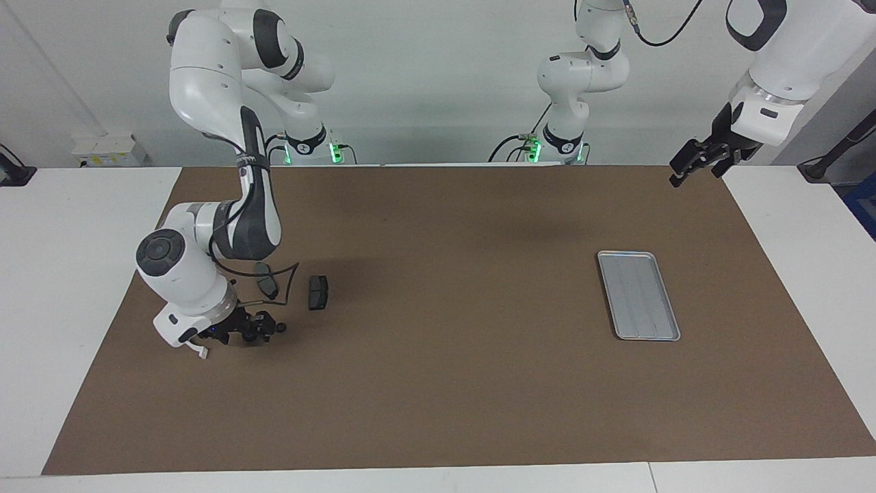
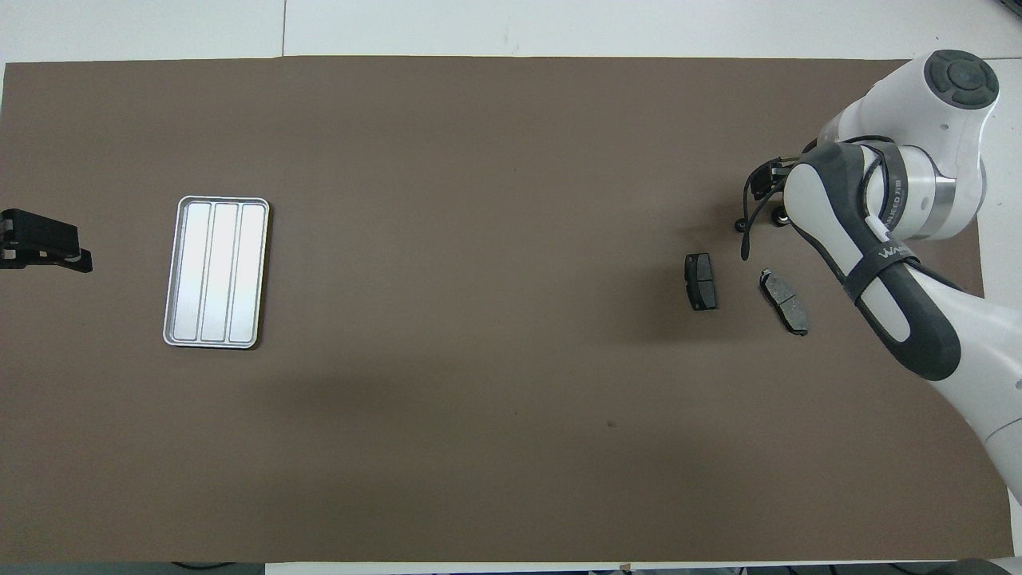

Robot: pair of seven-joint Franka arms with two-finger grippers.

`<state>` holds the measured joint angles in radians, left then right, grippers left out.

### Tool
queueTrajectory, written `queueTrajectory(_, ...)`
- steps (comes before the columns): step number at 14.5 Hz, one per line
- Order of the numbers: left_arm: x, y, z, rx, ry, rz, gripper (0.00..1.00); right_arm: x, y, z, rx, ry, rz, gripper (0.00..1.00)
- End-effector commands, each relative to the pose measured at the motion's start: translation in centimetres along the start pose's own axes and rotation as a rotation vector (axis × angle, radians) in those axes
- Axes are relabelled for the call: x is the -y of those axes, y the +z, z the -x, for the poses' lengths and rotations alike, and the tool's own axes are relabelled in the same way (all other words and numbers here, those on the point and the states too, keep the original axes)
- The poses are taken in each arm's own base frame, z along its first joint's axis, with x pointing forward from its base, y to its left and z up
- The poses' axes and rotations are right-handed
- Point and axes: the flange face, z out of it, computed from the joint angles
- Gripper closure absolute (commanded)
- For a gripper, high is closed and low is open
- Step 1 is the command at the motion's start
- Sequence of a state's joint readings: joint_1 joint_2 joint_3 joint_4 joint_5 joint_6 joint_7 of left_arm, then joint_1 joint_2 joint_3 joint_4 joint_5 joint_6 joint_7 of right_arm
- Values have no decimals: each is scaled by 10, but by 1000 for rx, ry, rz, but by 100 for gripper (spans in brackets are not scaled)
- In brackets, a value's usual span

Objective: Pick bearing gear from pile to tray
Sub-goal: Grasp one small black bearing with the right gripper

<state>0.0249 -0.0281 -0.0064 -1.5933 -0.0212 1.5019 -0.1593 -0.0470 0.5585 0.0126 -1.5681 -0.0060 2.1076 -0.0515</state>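
The pile lies at the right arm's end of the brown mat. It has two dark grey brake pads [image 1: 318, 292] [image 1: 267, 280], tiny black round pieces [image 1: 280, 327] and a bit of white bracket [image 1: 200, 352]. In the overhead view the pads [image 2: 700, 281] [image 2: 784, 302] lie nearer the robots than the round pieces [image 2: 740, 226]. My right gripper [image 1: 265, 329] [image 2: 768, 185] is low over the round pieces, still a little above them. The silver ribbed tray [image 1: 638, 294] [image 2: 215, 271] lies empty toward the left arm's end. My left gripper [image 1: 690, 164] [image 2: 44, 249] waits, raised over the mat's edge beside the tray.
The brown mat [image 1: 452, 383] covers most of the white table. A black cable [image 1: 284, 277] loops from the right wrist toward the brake pads. The right forearm hides part of the pile in the overhead view.
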Motion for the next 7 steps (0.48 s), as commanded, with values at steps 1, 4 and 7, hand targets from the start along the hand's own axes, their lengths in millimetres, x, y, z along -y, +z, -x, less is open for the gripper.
queueTrajectory(1,1,-1,6,-8,-11,20,0,-6,4,14,-14,-23,1,7)
queueTrajectory(4,1,0,8,-8,-8,20,0,-11,10,16,-8,-43,1,7)
queueTrajectory(7,1,3,8,-7,-9,20,0,-15,12,18,-5,-43,1,8)
